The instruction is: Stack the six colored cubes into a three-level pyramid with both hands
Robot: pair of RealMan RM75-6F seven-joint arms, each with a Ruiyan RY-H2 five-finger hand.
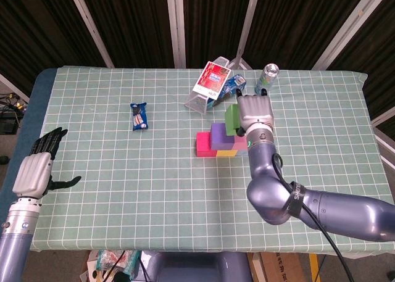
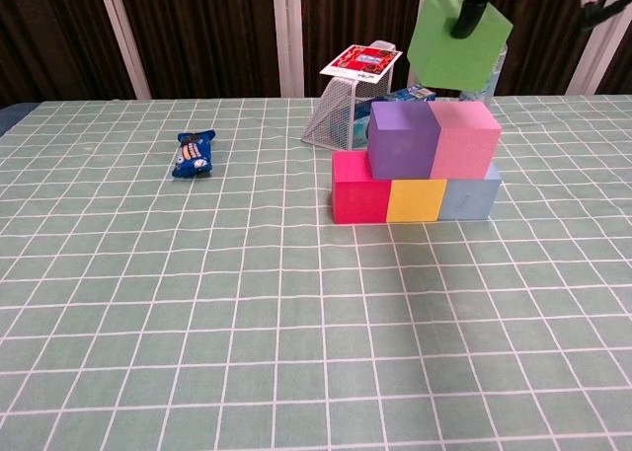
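Pretty much at the finish line here: directly below the right hand the bottom row of red foam cube, yellow foam cube and light blue foam cube is down, with the purple foam cube and pink foam cube sitting on top. That hand is grasping the green foam cube, tilted in the air just above the purple/pink pair, so only the top piece is left. The left hand is way off to the side, fingers spread, holding nothing.
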